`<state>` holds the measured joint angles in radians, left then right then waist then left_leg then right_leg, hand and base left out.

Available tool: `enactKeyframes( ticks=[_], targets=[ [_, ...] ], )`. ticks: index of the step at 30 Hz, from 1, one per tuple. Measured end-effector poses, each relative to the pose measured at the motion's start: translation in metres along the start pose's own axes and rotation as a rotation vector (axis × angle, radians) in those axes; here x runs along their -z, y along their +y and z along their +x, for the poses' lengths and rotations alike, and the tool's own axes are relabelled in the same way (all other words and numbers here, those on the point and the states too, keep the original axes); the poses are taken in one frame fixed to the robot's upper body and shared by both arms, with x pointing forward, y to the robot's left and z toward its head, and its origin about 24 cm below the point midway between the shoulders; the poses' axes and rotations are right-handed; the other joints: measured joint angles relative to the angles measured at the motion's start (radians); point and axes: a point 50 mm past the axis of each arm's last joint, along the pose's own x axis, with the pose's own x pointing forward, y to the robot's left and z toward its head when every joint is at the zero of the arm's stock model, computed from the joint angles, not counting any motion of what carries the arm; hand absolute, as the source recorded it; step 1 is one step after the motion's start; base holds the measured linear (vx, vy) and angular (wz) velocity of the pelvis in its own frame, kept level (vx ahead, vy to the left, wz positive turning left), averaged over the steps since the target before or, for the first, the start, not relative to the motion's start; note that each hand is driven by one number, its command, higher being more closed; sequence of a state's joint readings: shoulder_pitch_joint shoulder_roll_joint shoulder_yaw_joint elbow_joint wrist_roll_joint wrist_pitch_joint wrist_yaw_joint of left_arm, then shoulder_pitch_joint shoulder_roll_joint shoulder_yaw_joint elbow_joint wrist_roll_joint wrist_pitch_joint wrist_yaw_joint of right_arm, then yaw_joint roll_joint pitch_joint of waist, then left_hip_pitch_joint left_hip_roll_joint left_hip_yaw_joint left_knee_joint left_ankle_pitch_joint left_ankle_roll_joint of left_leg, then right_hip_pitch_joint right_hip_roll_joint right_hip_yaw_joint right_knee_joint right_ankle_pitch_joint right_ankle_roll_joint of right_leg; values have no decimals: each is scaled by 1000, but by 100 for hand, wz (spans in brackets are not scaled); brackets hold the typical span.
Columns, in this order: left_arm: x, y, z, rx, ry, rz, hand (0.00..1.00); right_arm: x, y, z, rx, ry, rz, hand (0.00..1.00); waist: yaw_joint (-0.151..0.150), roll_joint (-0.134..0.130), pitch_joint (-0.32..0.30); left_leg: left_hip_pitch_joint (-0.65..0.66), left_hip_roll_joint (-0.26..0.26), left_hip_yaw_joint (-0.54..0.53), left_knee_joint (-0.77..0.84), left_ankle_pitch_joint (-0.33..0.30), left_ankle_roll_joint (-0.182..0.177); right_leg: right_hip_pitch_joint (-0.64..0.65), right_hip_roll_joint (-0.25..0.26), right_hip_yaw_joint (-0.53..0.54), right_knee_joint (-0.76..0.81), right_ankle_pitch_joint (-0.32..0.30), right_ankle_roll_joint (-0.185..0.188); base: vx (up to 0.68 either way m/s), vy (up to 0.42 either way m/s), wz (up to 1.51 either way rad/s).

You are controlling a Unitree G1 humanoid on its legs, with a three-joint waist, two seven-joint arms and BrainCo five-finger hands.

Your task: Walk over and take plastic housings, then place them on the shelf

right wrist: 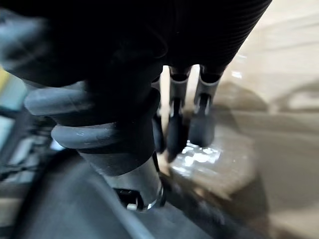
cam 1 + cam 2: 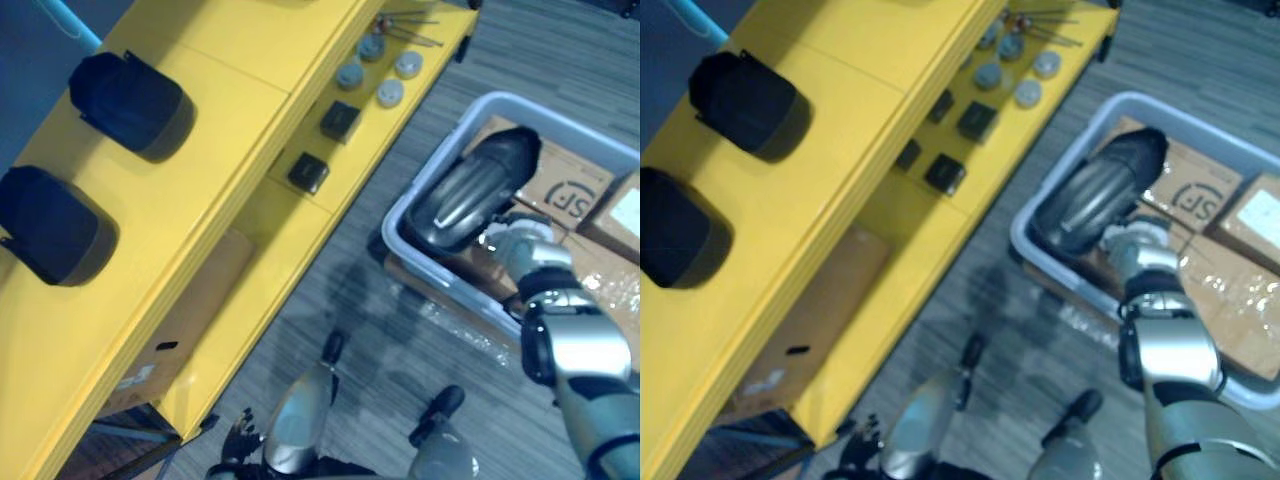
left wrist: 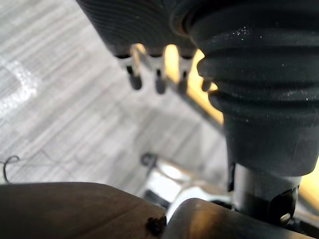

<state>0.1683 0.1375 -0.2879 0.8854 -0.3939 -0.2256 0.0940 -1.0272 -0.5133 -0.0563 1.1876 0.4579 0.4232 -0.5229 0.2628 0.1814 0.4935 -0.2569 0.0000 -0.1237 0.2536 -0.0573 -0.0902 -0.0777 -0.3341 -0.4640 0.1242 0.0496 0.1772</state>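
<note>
Dark housing (image 2: 468, 192) lying in grey bin (image 2: 430, 165), long axis slanting away twd far side; just ahead of R hand (image 1: 177, 124); grip can't tell; L hand (image 3: 158, 82) loose, empty, well apart by yellow shelf (image 2: 200, 120); R nearer.

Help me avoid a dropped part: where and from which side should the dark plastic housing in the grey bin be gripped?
Probably across its ribbed middle, from the side away from the yellow shelf, where the right hand is. The plastic housing lies slanted along the grey bin wall nearest that shelf, which blocks that flank, and its rounded ends offer little purchase.
</note>
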Motion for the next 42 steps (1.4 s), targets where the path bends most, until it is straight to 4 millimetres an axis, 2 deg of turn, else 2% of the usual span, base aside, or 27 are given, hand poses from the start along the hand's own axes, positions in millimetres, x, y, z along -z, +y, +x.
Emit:
enactKeyframes(
  ticks=[3,6,10,12,15,20,24,26,27,29,33,35,36,37,38,40,42],
  targets=[
    [0,-2,0,4,5,-3,0,-5,-1,-1,-15,33,4,100,3,7,-1,-10,1,-1,1,1,-1,-19,-4,0,21,-6,2,0,-4,1],
    [0,-3,1,7,4,-4,0,-13,-5,-3,-1,41,-77,100,4,15,0,-10,-3,-3,1,1,-1,-27,-14,-1,43,-18,5,-1,-2,4],
    [-2,-6,1,19,-2,-4,0,-21,-24,1,73,36,-164,100,6,40,-3,-16,-20,-12,13,-1,2,-30,-34,-8,64,-38,6,-38,16,11],
    [-4,-6,1,22,-6,-2,0,-25,-34,3,88,29,-153,100,2,42,-5,-33,-23,-28,29,-4,5,-29,-34,-25,65,-38,6,-45,12,21],
    [-8,-7,1,32,-25,1,0,-31,-57,8,165,-12,-178,100,14,40,-3,-45,-26,-36,39,-4,5,-27,-34,-36,66,-38,6,-36,6,11],
    [-10,-5,-3,28,-50,-28,0,-34,-76,16,228,-154,-229,100,3,30,4,-59,-21,-32,72,-22,9,-29,-25,-30,61,-32,13,-24,1,-5],
    [-14,2,-8,-8,-85,-94,0,-43,-90,16,291,-336,-368,100,-20,-6,28,-56,-2,-21,76,-29,4,-28,-5,-20,51,-21,10,14,-25,-13],
    [-19,6,-11,-50,-121,-118,0,-47,-88,13,292,-446,-433,100,-26,-26,41,-39,14,-1,74,-36,1,-26,6,2,48,-20,9,22,-35,-30],
    [-25,7,-13,-78,-162,-114,0,-47,-87,11,287,-513,-477,100,-36,-32,44,-22,20,5,72,-39,2,-16,9,3,48,-20,8,27,-29,-31],
    [-38,10,-17,-146,-242,16,0,-42,-82,8,275,-583,-526,100,-57,-40,43,-2,26,15,67,-39,2,-3,13,6,47,-20,7,13,-28,-22],
    [-56,24,-28,-272,-341,264,0,-4,-62,5,232,-631,-598,100,-77,-93,39,37,61,52,42,-46,-6,11,46,36,19,-9,-10,10,-28,-29],
    [-92,30,-34,-327,-490,265,0,19,-54,5,220,-613,-606,100,-85,-123,29,47,73,59,28,-43,-11,11,59,45,13,-9,-17,-17,-46,-16],
    [-115,25,-38,-329,-586,247,0,26,-50,4,213,-614,-619,100,-86,-132,22,48,78,64,28,-42,-12,11,65,50,6,-6,-21,-40,-33,-17],
    [-146,16,-41,-312,-715,242,0,32,-43,2,198,-620,-624,100,-88,-141,5,48,84,74,22,-39,-16,9,71,56,-9,4,-26,-36,-18,-21],
    [-166,9,-42,-295,-789,239,0,35,-38,0,187,-628,-631,100,-93,-148,-10,49,86,79,15,-36,-20,9,75,59,-23,13,-27,-28,-9,-18],
    [-191,-1,-47,-261,-889,226,0,35,-28,-5,180,-678,-658,100,-118,-159,-36,51,87,87,7,-33,-20,9,78,67,-41,27,-28,-11,4,-14],
    [-198,-5,-49,-246,-918,215,0,32,-26,-7,193,-707,-653,100,-118,-161,-41,67,91,111,-3,-31,-20,9,81,89,-56,38,-28,12,12,-27]
  ],
)
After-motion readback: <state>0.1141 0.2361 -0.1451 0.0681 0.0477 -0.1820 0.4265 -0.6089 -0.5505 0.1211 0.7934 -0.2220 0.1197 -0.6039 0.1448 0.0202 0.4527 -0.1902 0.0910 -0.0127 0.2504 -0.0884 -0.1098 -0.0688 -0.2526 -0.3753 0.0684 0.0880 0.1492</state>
